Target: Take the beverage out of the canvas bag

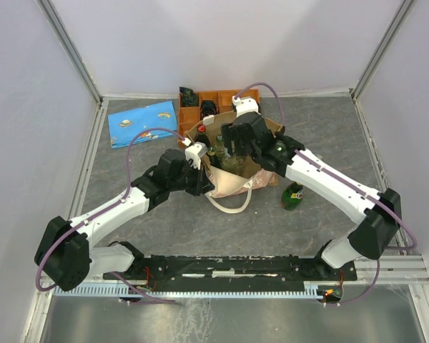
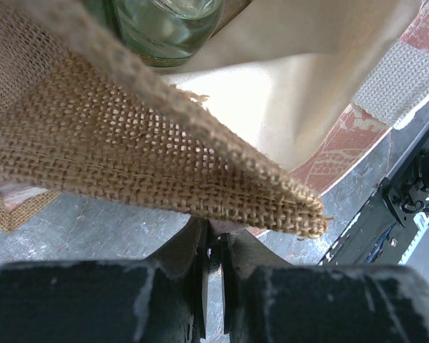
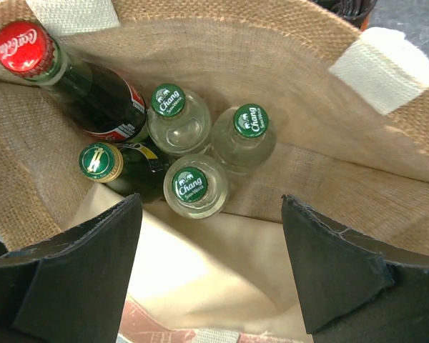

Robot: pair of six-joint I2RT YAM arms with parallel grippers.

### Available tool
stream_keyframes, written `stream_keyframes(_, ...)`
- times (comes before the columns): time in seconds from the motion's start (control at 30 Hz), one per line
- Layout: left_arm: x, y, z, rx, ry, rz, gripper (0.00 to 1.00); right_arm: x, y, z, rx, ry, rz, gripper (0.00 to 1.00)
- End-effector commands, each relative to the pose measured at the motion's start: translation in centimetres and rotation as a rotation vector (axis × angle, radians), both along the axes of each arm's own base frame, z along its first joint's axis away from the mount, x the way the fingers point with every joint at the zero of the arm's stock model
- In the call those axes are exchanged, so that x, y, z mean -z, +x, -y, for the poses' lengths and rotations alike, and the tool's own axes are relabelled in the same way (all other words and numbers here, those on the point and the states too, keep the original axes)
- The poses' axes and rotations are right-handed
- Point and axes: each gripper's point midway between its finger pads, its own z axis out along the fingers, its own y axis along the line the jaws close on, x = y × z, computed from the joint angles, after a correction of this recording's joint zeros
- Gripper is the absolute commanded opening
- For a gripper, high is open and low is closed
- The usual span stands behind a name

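The canvas bag (image 1: 232, 184) stands open mid-table, tan burlap (image 2: 164, 164) with cream lining. Inside it are beverage bottles: a red-capped Coca-Cola bottle (image 3: 25, 46), a dark green bottle with a gold-rimmed cap (image 3: 100, 161) and three clear Chang bottles with green caps (image 3: 191, 184). My left gripper (image 1: 198, 157) is at the bag's left rim, and its jaws (image 2: 214, 236) are shut on the fabric under the burlap edge. My right gripper (image 3: 211, 204) hangs open above the bag's mouth (image 1: 237, 146), just short of the nearest Chang bottle, holding nothing.
A green bottle (image 1: 293, 196) stands on the table right of the bag. An orange compartmented tray (image 1: 193, 114) sits behind the bag and a blue patterned cloth (image 1: 143, 123) lies at the back left. A cream handle loop (image 1: 232, 204) droops in front.
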Motion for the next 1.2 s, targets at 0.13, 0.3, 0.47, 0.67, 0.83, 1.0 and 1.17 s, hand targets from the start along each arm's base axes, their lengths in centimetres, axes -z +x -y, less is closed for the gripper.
stream_keyframes(0.13,1.8,-1.0,-0.6,-0.019,0.031,-0.076,0.03,1.9,1.5,-2.4,-0.013,0.043,-0.004,0.81)
stream_keyframes(0.3,1.8,-1.1,-0.7,-0.023,0.032,-0.078,0.03,4.1,2.0,-3.2,-0.008,0.030,-0.042,0.74)
stream_keyframes(0.47,1.9,-1.2,-0.8,-0.025,0.038,-0.080,0.03,5.3,2.1,-3.5,0.000,0.023,-0.066,0.69)
stream_keyframes(0.67,1.9,-1.2,-0.9,-0.028,0.040,-0.080,0.03,6.5,1.8,-3.2,0.007,0.012,-0.088,0.65)
stream_keyframes(0.83,1.9,-1.3,-0.9,-0.025,0.038,-0.080,0.03,7.6,1.9,-3.2,0.007,-0.011,-0.097,0.65)
stream_keyframes(1.0,2.0,-1.4,-0.9,-0.023,0.039,-0.084,0.03,8.0,2.4,-3.3,0.014,-0.026,-0.088,0.65)
stream_keyframes(1.17,2.0,-1.4,-1.0,-0.027,0.039,-0.082,0.03,8.4,2.8,-3.4,0.022,-0.036,-0.085,0.62)
